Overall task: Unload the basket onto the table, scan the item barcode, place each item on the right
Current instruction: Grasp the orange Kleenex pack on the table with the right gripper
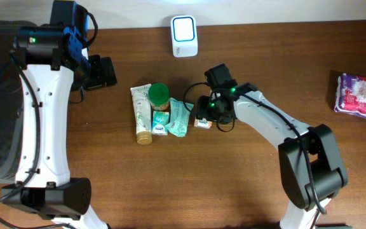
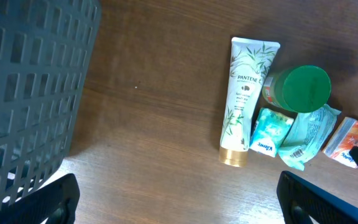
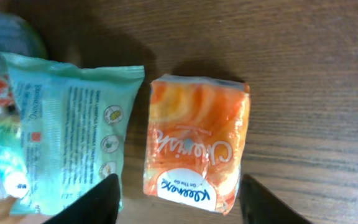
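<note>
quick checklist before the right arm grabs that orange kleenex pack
1. Orange Kleenex pack lies between the fingers of the right gripper: ok.
2. Jaws touching the pack: not ok, gaps show on both sides.
3. Teal packet clear of the nearer finger: cannot tell, the finger overlaps its edge in the wrist view.
4. Barcode located: not ok, none shows on the upward face.
5. White scanner unobstructed: ok.
6. Left gripper open, away from the pack: ok.
</note>
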Robot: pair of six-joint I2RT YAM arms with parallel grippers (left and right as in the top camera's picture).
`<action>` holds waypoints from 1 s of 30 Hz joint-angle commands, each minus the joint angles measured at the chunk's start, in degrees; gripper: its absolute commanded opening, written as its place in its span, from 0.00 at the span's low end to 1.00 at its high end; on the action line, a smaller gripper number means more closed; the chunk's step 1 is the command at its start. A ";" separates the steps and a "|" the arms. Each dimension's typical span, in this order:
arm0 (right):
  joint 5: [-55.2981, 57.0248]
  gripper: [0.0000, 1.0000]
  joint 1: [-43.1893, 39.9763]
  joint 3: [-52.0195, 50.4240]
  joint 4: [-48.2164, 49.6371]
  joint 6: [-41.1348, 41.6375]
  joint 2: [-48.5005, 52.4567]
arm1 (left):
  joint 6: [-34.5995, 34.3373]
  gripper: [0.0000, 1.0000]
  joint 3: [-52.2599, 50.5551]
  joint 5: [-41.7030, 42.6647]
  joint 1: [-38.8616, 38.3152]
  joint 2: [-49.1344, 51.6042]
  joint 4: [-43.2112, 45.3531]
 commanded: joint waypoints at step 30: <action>-65.07 0.04 -12.68 1.49 -1.16 -32.39 7.39 | -0.57 0.99 0.11 -0.44 0.13 -0.39 0.00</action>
